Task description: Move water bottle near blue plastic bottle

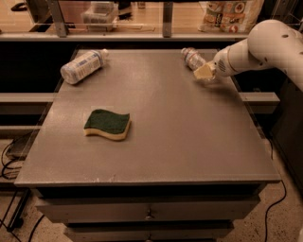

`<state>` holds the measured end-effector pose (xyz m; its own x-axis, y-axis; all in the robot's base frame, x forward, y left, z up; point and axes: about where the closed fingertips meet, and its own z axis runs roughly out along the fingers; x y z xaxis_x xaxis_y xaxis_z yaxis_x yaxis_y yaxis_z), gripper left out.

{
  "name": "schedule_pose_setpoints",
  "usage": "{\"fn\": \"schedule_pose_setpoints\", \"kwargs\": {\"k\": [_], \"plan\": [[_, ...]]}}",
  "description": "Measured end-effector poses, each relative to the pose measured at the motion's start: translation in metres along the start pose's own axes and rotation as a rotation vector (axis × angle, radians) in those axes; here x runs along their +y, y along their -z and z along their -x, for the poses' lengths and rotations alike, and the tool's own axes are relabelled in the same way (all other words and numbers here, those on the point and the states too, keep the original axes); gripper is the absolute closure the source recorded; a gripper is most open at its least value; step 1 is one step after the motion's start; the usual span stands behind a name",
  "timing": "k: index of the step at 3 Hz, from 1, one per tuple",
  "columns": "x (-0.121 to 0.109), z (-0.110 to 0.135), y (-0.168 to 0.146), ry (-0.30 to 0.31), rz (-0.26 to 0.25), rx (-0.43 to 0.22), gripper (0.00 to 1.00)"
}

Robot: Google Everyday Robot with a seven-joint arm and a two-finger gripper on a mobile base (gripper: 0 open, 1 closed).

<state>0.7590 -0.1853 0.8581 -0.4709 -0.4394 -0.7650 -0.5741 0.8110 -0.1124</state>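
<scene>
The water bottle [191,57], small, clear and crinkled, lies on its side at the far right of the grey table [156,123]. My gripper [204,72], with pale yellowish fingers at the end of the white arm, is right beside the bottle's near end, low over the table. The blue plastic bottle [82,65], fatter with a pale blue-and-white label and white cap, lies on its side at the far left of the table, well away from the water bottle.
A green-topped yellow sponge [107,124] lies left of the table's middle. A shelf rail with bags and containers [227,12] runs behind the table. Drawers sit below the front edge. Cables lie on the floor at the left.
</scene>
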Motion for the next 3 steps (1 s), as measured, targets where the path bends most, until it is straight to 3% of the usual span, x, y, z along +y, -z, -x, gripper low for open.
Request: {"fn": "schedule_pose_setpoints", "kwargs": {"k": [1, 2, 3], "plan": [[0.021, 0.036, 0.005, 0.089, 0.042, -0.039, 0.95], [0.061, 0.073, 0.012, 0.195, 0.126, -0.095, 1.0], [0.104, 0.104, 0.03, 0.314, 0.252, -0.146, 1.0]]}}
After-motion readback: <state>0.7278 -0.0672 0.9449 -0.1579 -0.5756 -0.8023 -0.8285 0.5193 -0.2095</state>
